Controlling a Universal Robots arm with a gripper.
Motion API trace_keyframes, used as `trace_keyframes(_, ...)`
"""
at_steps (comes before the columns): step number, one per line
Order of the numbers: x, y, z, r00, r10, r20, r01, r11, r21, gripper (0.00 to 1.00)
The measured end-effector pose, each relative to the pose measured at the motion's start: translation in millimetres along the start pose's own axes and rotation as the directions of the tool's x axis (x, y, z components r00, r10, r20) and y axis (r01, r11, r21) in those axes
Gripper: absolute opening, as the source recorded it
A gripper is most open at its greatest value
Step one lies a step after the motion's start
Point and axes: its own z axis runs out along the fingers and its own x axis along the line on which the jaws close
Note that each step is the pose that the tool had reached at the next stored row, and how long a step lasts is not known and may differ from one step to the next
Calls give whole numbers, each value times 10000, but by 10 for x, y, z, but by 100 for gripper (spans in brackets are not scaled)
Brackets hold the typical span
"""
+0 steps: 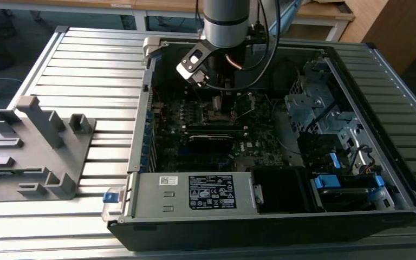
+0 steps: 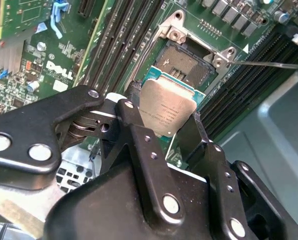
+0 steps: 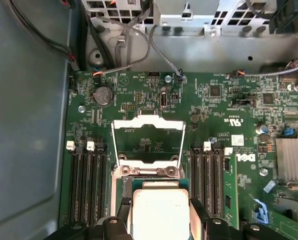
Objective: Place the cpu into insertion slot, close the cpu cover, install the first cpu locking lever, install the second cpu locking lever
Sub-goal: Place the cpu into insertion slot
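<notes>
Second wrist view: the gripper (image 2: pixel 163 113) has its jaws pinching the cpu (image 2: pixel 166 107), a square chip, dull silvery top, green rim, near the bare socket (image 2: pixel 186 62)

A table (image 1: pixel 85 59) of pale grey metal slats with narrow grooves between them carries everything. An open-topped black computer case (image 1: pixel 266 233) lies flat on it and takes up the middle and the exterior view's right. At the exterior view's left, beside the case but not touching it, a grey moulded fixture (image 1: pixel 31 154) with upright blocks and posts stands with its base flat on the slats
</notes>
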Motion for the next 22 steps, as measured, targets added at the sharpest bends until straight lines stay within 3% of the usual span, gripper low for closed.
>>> trace_keyframes(3,0,-9,38,10000,0,0,0,10000,0,54)
trace_keyframes(11,19,-38,48,10000,0,-1,0,10000,-3,54)
trace_keyframes(18,23,-52,146,10000,-1,0,1,10000,-3,54)
trace_keyframes(22,35,-56,165,10000,1,0,-1,10000,-2,54)
